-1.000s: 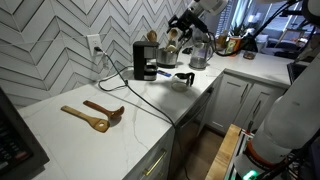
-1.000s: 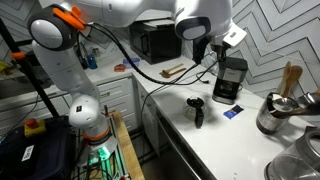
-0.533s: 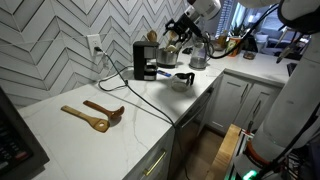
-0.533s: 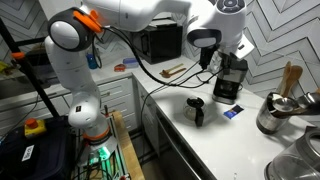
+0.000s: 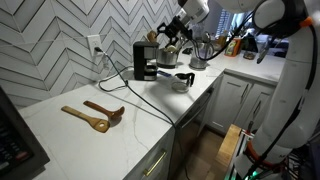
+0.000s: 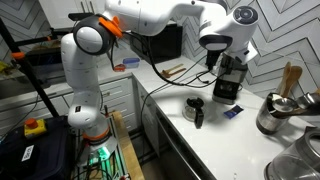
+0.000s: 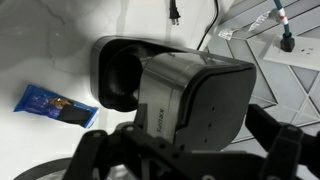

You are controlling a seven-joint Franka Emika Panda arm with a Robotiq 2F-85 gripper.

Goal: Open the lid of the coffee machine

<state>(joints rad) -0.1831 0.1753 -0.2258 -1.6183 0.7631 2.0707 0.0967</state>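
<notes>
The black coffee machine [image 5: 146,61] stands by the tiled wall on the white counter; it also shows in an exterior view [image 6: 230,78]. In the wrist view I look down on the coffee machine [image 7: 150,100] and its flat dark lid [image 7: 205,92], which lies down on top. My gripper [image 7: 188,165] is open, with a finger on each side at the bottom of the frame, just above the lid. In both exterior views the gripper [image 5: 168,40] [image 6: 226,56] hovers at the machine's top edge.
A glass carafe [image 5: 182,80] [image 6: 196,110] stands in front of the machine. A blue packet [image 7: 55,105] [image 6: 231,112] lies beside it. A glass kettle [image 5: 198,55], wooden utensils [image 5: 95,116], a steel pot [image 6: 275,112] and a power cord [image 5: 120,75] are on the counter.
The arm has swung toward the coffee machine and the gripper has come down close over its top. The objects on the counter have not moved.
</notes>
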